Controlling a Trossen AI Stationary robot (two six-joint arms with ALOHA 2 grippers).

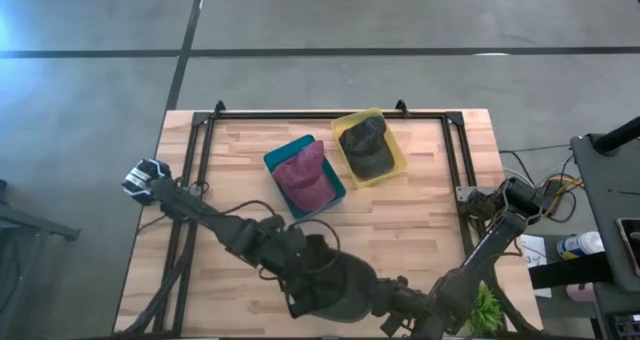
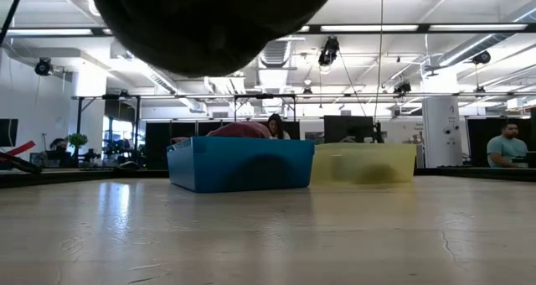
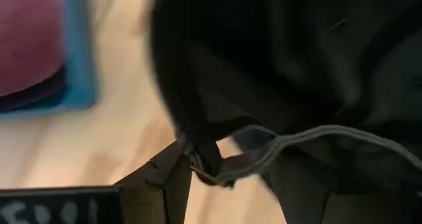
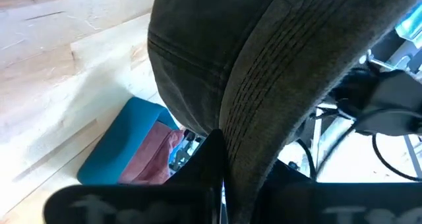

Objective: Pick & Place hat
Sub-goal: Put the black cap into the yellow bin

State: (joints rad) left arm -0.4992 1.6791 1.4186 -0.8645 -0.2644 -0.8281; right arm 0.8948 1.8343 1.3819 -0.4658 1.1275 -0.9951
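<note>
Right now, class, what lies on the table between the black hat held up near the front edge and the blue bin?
Nothing: in the high view, bare wood separates the black hat from the blue bin.

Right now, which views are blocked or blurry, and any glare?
Low view: the dark hat hangs close to the lens, covering the top; ceiling lights glare off the table. Left wrist view: soft, hat fills most of it, blue bin smeared. Right wrist view: hat brim blocks the centre. High view: clear, pale glare on the floor at left.
</note>
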